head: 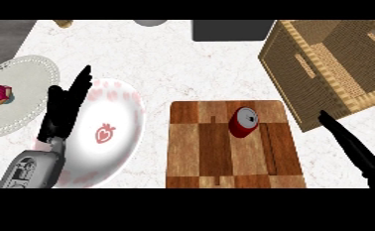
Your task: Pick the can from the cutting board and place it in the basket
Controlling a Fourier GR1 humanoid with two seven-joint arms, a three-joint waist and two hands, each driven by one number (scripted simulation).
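One can (244,122) stands free on the cutting board (205,160); the right robot hand (350,146), fingers straight, seems poised to reach.

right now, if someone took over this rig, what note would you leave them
Left hand: open, fingers up, resting at the left by the plate, holding nothing.
Right hand: open, fingers straight, right of the cutting board, below the basket's near corner, holding nothing.
Can: upright on the board's upper right part, untouched.
Done: nothing yet.
Left to do: grasp the can, lift it, place it in the basket.
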